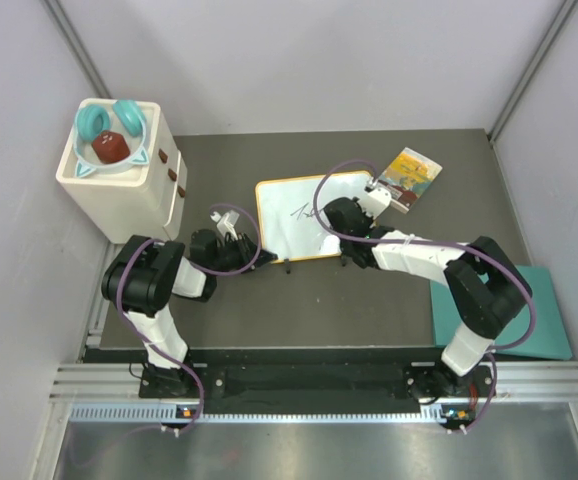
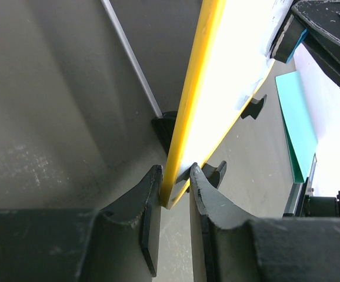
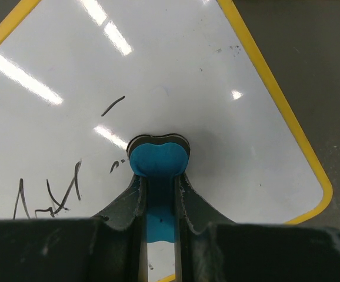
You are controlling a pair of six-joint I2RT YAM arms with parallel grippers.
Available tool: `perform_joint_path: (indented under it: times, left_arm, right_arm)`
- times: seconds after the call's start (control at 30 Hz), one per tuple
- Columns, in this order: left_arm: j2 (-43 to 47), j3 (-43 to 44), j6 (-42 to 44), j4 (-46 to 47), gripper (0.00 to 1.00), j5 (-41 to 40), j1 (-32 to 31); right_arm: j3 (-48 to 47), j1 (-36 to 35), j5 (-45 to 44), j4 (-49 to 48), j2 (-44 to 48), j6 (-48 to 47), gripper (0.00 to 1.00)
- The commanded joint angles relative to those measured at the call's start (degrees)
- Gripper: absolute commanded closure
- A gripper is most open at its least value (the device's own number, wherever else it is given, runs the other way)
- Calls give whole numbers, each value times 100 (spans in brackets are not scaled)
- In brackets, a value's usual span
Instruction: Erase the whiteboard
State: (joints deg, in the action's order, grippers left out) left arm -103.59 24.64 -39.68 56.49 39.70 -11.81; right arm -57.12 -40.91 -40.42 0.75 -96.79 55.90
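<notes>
Left gripper (image 2: pixel 175 176) pinches the whiteboard (image 3: pixel 205 76) by one corner; right gripper (image 3: pixel 158 185), clamped on a blue eraser (image 3: pixel 157 157), presses its face, so it could twist loose.

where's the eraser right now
In the right wrist view, the blue eraser is clamped in the right gripper, against the whiteboard, just right of the black scribbles.

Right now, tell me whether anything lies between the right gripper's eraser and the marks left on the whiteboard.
Nothing visible does. The blue eraser in the right gripper sits against the whiteboard, and only bare white surface separates it from the black scribbles. The left gripper pinches the board's yellow edge, clear of them.
</notes>
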Motion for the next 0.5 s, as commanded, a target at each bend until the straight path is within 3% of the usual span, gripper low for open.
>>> perform_joint_path:
  times: [0.0,0.23,0.47]
  left_arm:
    - [-38,-21,400,-841,100,-911,39]
    - [-38,-21,382,-850,100,-965,39]
    - [-65,-21,382,-824,100,-912,30]
  right_arm:
    - [245,338,-115,1181,-349,439,100]
    - [334,-4,-62,1296,-313,721,100]
    - [-589,-882,-238,1805,-1042,334,100]
